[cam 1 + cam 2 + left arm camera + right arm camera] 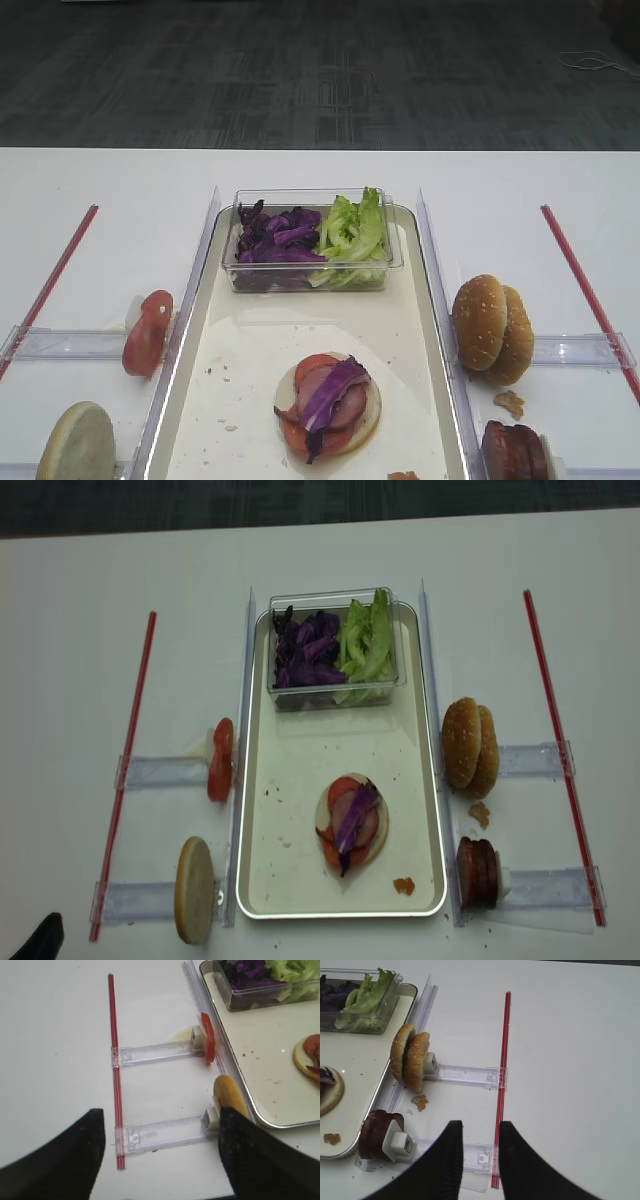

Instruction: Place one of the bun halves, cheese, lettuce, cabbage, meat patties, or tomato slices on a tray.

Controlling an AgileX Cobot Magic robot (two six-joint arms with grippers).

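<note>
Your left gripper (160, 1152) is hanging with its jaws spread wide and nothing between them; through the gap you are looking down at bare white table (55, 1050) and a clear plastic rail (162, 1132). Just ahead of the right-hand jaw, a bun half (229, 1097) is standing on edge against the end of that rail, right beside the tray (260, 1060). Farther ahead, the tomato slices (208, 1040) are standing upright at the end of a second rail, also just outside the tray's rim. A red strip (115, 1060) is running forward from the left jaw.

Your right gripper (479, 1160) is holding nothing, its jaws standing moderately apart over another clear rail (480, 1155) and a red strip (502, 1080). To the left of the jaws, the meat patties (375, 1132) are standing on edge by the tray's near corner. Ahead and left, two bun halves (411, 1060) are leaning together upright on their rail, with a brown crumb (420, 1101) lying on the table just before them.

Beyond both grippers, on the tray itself, a bun base is carrying a stack (328, 403) of tomato, meat and purple cabbage. At the tray's far end a clear tub (310, 240) is holding purple cabbage (280, 238) beside the lettuce (352, 232).

You are not seeing any readable brand, label or writing anywhere.
</note>
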